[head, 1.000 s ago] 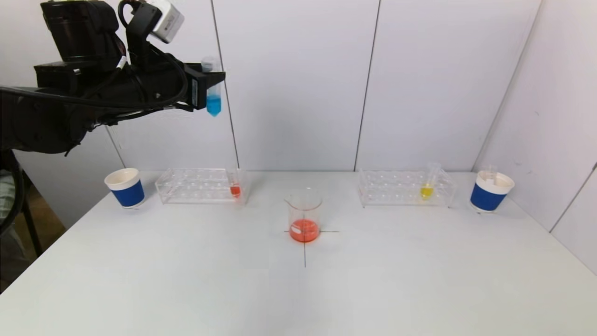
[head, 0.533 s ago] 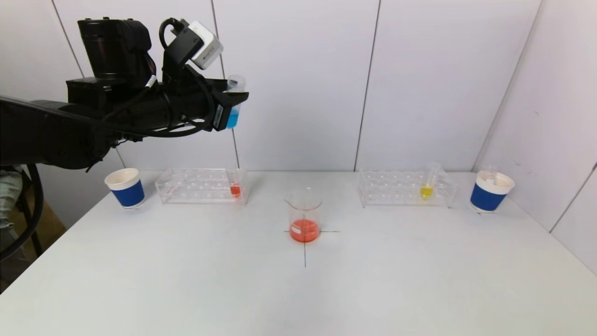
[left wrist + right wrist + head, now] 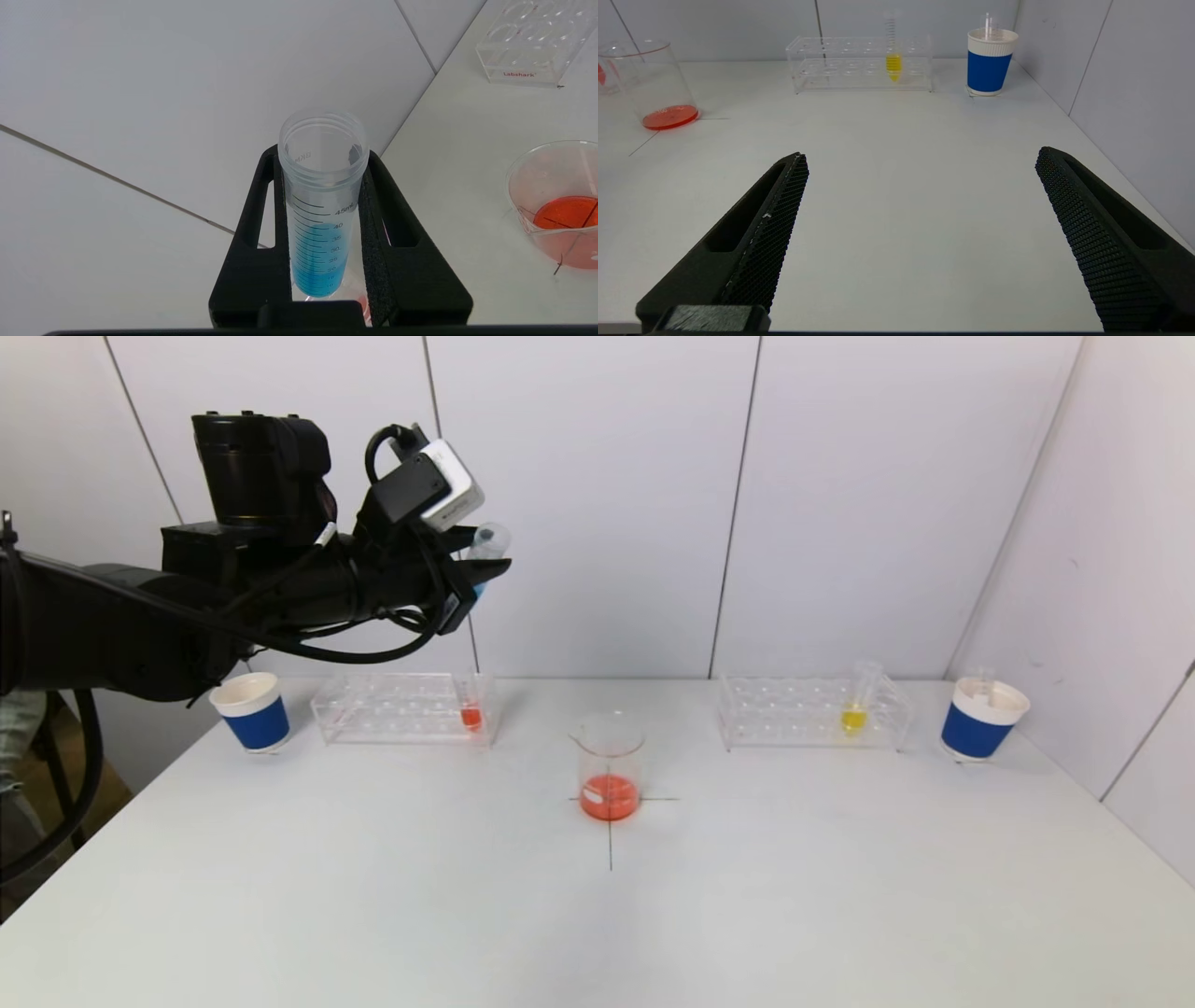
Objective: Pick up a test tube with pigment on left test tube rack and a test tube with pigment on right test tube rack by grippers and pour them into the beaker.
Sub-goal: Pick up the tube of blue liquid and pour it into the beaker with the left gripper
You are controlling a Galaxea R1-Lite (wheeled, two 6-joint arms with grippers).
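Observation:
My left gripper [image 3: 481,569] is shut on a clear test tube of blue pigment [image 3: 322,205], held high above the left rack [image 3: 401,707] and left of the beaker [image 3: 610,767]; in the head view only the tube's mouth [image 3: 489,539] and a bit of its blue lower end show, the mouth tilted toward the beaker. The beaker holds orange liquid and stands on a cross mark at the table's middle. The left rack holds one tube with orange pigment [image 3: 470,714]. The right rack [image 3: 812,712] holds a tube with yellow pigment [image 3: 854,714]. My right gripper [image 3: 920,163] is open and empty, well above the table, out of the head view.
A blue and white paper cup [image 3: 250,711] stands left of the left rack. Another such cup [image 3: 980,719] stands right of the right rack with an empty tube in it. Wall panels close the back and right side of the white table [image 3: 597,915].
My left arm has carried the blue tube to the right toward the beaker and a little lower, and tilted it from upright to leaning. The right gripper shows no change.

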